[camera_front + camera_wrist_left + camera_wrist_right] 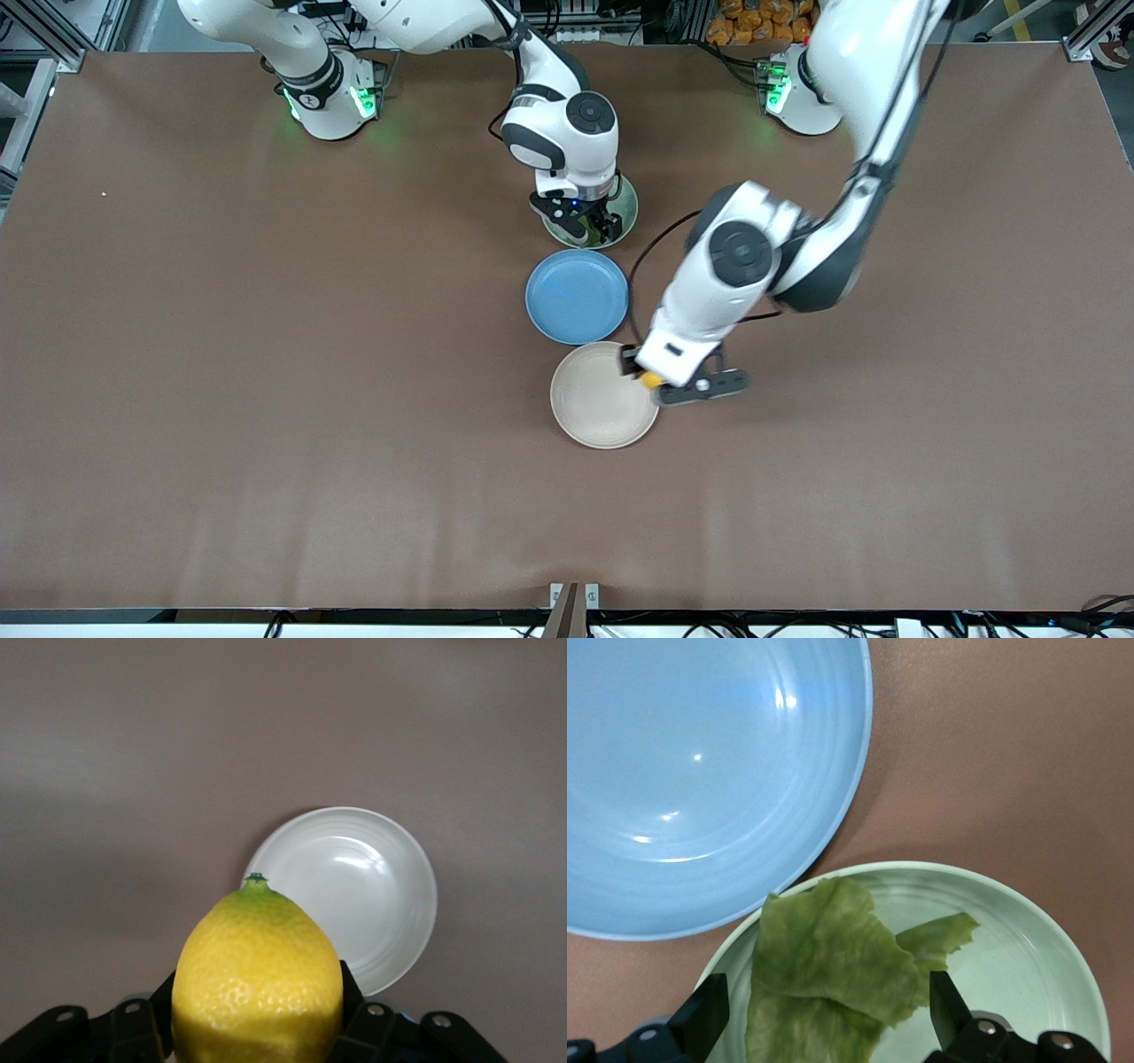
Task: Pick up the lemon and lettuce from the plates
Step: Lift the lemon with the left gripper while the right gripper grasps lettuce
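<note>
My left gripper (653,383) is shut on the yellow lemon (652,380) and holds it over the rim of the beige-cream plate (595,409) at the side toward the left arm's end. In the left wrist view the lemon (259,983) fills the space between the black fingers (350,997), with the bare plate (363,890) below. My right gripper (588,232) is down in the mint green plate (628,206), open. Its fingers (707,1017) stand on either side of the wrinkly green lettuce (824,970), which lies on the mint plate (1010,939).
A blue round plate (577,295) sits between the mint and beige plates, close to both; it also shows in the right wrist view (700,771). The brown table (266,354) spreads wide around the three plates.
</note>
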